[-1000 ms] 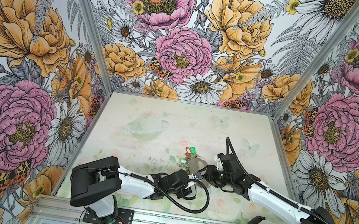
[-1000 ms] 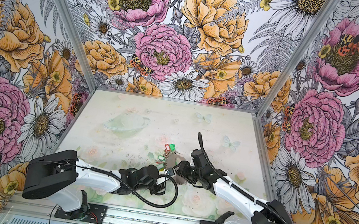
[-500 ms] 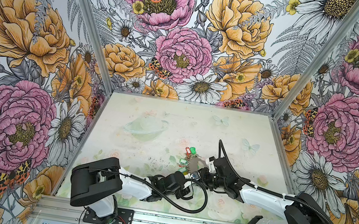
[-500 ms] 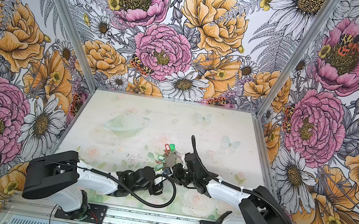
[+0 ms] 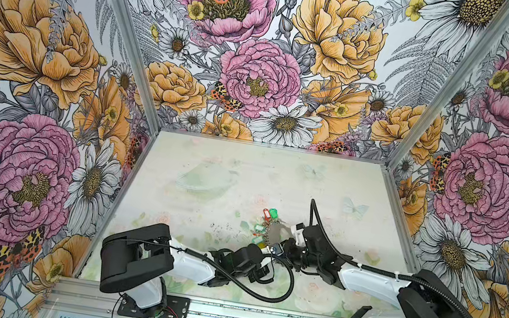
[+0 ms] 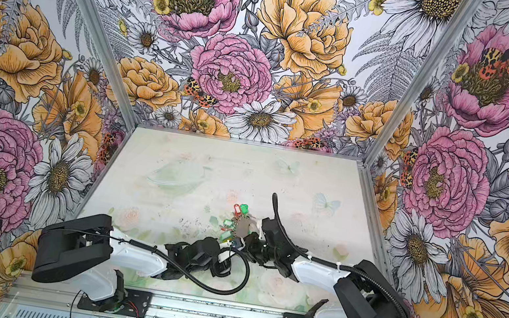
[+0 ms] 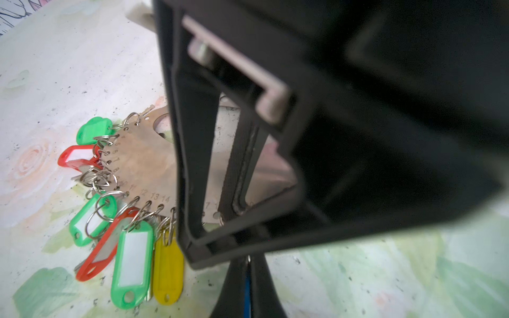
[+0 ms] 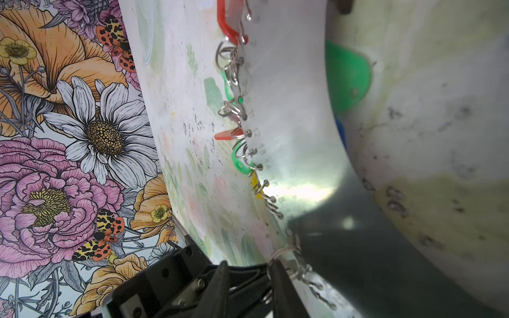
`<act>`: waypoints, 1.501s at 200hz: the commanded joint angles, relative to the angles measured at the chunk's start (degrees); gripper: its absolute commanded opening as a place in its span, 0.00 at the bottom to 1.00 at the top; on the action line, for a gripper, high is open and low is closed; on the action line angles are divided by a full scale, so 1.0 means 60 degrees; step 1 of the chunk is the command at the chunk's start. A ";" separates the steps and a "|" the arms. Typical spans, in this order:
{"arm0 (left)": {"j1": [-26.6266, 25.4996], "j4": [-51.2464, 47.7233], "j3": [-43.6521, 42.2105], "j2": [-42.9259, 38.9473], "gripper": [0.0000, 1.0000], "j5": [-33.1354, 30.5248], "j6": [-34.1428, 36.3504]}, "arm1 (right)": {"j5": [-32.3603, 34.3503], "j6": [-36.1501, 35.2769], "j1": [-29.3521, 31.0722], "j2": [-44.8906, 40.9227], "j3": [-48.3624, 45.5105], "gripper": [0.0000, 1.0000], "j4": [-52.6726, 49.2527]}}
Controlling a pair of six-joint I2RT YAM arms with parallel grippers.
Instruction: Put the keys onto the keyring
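Right gripper [image 5: 287, 236] has slid onto the flat grey metal keyring [image 5: 274, 230], grip unclear. Left gripper [image 7: 248, 264] pinches 1 blue plastic tag [image 7: 248, 291].

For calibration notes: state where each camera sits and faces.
Top views: high above the front edge, looking down at the table and walls; both arms show, left gripper and right gripper meeting at the keyring.
Left wrist: low, facing the keyring and key tags; its own fingers, pinching a blue tag, and the right gripper's body show.
Right wrist: against the keyring's edge, facing the left wall; the left gripper shows.
Shared: both wrist views catch the keyring's ringed edge.
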 commanded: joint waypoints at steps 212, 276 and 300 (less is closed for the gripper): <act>-0.0558 -0.0358 -0.0161 0.0003 0.00 0.0206 -0.0299 | 0.0311 0.0812 0.0138 0.0581 -0.0520 0.00 0.2409; -0.0573 -0.1193 -0.0044 -0.0125 0.16 0.0046 -0.0981 | 0.0411 0.0547 -0.0042 0.0341 -0.0421 0.00 0.2055; -0.0589 -0.1272 -0.0099 -0.0339 0.21 0.0270 -0.1212 | 0.0535 0.0239 -0.0042 0.0168 -0.0236 0.00 0.1567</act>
